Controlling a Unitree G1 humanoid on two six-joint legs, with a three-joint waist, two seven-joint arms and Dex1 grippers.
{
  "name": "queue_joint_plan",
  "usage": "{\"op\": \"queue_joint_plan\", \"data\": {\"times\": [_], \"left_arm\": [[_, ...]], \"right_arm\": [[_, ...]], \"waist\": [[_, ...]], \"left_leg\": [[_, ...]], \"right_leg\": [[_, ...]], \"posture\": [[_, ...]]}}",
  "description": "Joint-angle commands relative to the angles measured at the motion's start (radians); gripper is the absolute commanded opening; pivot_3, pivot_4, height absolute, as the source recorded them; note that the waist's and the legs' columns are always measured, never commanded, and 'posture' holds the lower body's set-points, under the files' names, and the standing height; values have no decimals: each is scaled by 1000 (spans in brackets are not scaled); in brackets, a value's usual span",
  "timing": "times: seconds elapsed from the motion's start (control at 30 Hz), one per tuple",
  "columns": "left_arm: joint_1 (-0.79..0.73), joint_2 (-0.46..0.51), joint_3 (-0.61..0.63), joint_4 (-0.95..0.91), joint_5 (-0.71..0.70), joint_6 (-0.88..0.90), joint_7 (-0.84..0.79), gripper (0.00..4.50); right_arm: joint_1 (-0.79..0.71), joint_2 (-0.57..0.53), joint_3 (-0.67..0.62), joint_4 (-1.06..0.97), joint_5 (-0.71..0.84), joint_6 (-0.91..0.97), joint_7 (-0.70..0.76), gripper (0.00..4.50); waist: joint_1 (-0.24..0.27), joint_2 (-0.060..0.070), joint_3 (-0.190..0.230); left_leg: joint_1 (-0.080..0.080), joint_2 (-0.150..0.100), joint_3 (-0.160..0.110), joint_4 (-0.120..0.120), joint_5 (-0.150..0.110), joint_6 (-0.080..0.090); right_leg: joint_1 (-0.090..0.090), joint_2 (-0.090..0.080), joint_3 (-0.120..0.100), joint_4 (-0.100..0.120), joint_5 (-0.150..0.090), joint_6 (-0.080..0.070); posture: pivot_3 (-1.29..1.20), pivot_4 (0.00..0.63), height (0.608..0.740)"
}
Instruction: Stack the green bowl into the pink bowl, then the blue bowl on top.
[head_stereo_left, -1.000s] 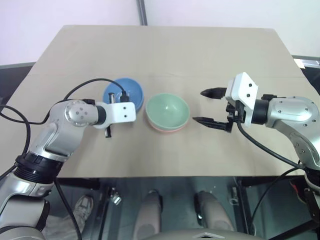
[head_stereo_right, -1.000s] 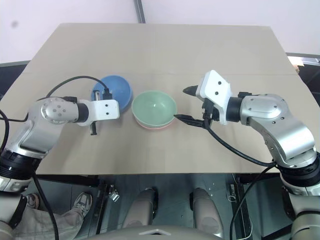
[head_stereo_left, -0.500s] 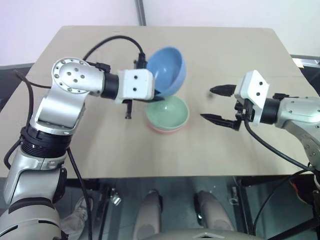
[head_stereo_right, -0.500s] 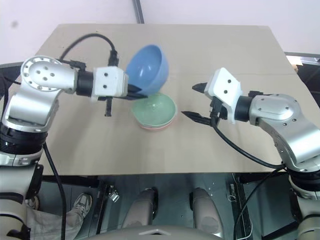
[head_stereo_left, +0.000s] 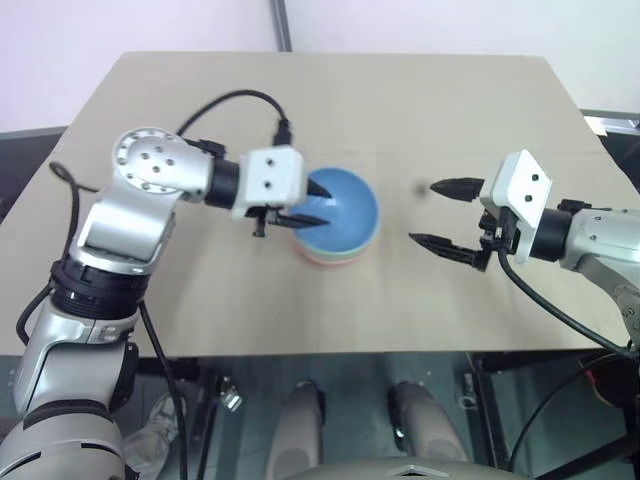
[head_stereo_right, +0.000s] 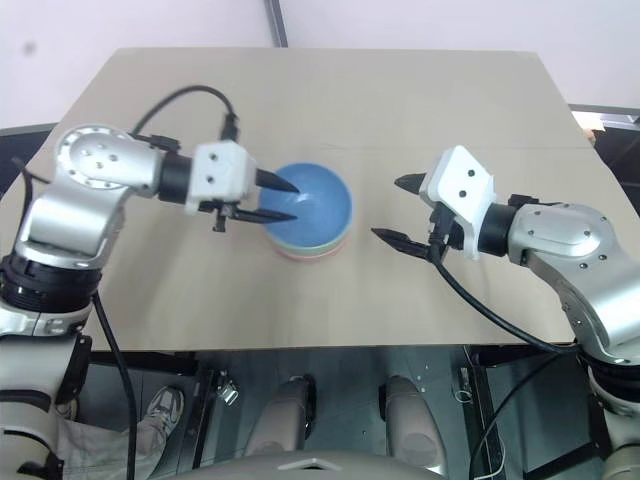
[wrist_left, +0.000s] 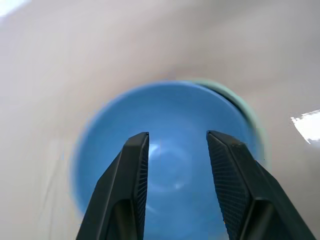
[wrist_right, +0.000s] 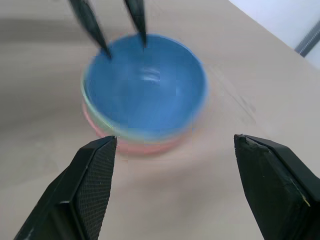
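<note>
All three bowls sit nested near the middle of the frame on the tan worktop (head_stereo_left: 420, 110): blue bowl (head_stereo_left: 345, 205) on top, a sliver of the green bowl (wrist_right: 100, 119) rim under it, and the pink bowl (wrist_right: 145, 146) at the bottom. The left pincer (head_stereo_left: 312, 206) hangs just over the blue bowl's left rim with its fingers parted and nothing between them (the wrist view looks straight down into the bowl). The right pincer (head_stereo_left: 447, 213) is off to the right of the stack, well apart from it, spread wide open and empty.
</note>
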Motion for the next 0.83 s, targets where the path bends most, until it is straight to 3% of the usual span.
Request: {"op": "queue_joint_plan", "data": {"times": [0.03, 0.13, 0.2, 0.23, 0.3, 0.4, 0.5, 0.6, 0.83], "left_arm": [[72, 42, 147, -35, -63, 148, 89, 2241], [193, 87, 240, -101, -105, 230, 116, 3142], [280, 93, 320, -138, -130, 272, 158, 4190], [313, 90, 356, -155, -142, 294, 183, 4462], [365, 69, 430, -181, -178, 353, 236, 4462], [456, -39, 576, -208, -280, 278, 264, 4462], [592, -3, 633, -231, -257, 206, 215, 4462], [670, 24, 680, -242, -336, 246, 172, 4462], [765, 62, 703, -250, -386, 224, 113, 4462]], "right_arm": [[24, -9, -61, -15, 54, -11, 28, 4096], [56, -29, -106, -1, 114, 25, 56, 4298], [100, -73, -130, 3, 130, 41, 84, 4500], [124, -92, -139, 4, 127, 38, 94, 4500], [143, -85, -164, 14, 117, 22, 62, 4500], [168, -82, -196, 16, 107, 10, 26, 4500], [219, -107, -217, 9, 112, 6, 42, 4500], [245, -124, -235, 12, 114, -3, 55, 4500], [252, -150, -243, 29, 112, -22, 71, 4500]], "waist": [[-2, 0, 0], [-6, 0, 0], [-2, 0, 0], [3, 0, 0], [8, -1, 0], [8, 0, -1], [6, -1, -1], [7, -1, -1], [7, -1, -1]], "left_leg": [[0, 0, 0, 0, 0, 0], [0, 0, 0, 0, 0, 0], [0, 0, 0, 0, 0, 0], [-1, 0, 0, 0, 0, 0], [0, 0, 0, 0, 0, 0], [1, 0, 0, 2, 0, 0], [1, 1, 0, 2, 0, 0], [1, 1, 1, 2, 0, 0], [2, 1, 1, 2, 0, 0]], "right_leg": [[0, 0, 0, 0, 0, 0], [0, 0, 0, 0, 0, 0], [0, 0, 0, 0, 0, 0], [0, 0, 0, 0, 0, 0], [0, 0, 0, 0, 0, 0], [1, -1, 0, 0, 0, 0], [2, 0, 0, 0, 0, 0], [2, 0, 0, 0, 0, 0], [3, -1, 0, -1, 0, 0]], "posture": [[0, 150, 740], [0, 150, 740], [0, 150, 740], [0, 150, 740], [0, 150, 740], [0, 150, 740], [0, 150, 740], [0, 150, 740], [0, 150, 740]]}}
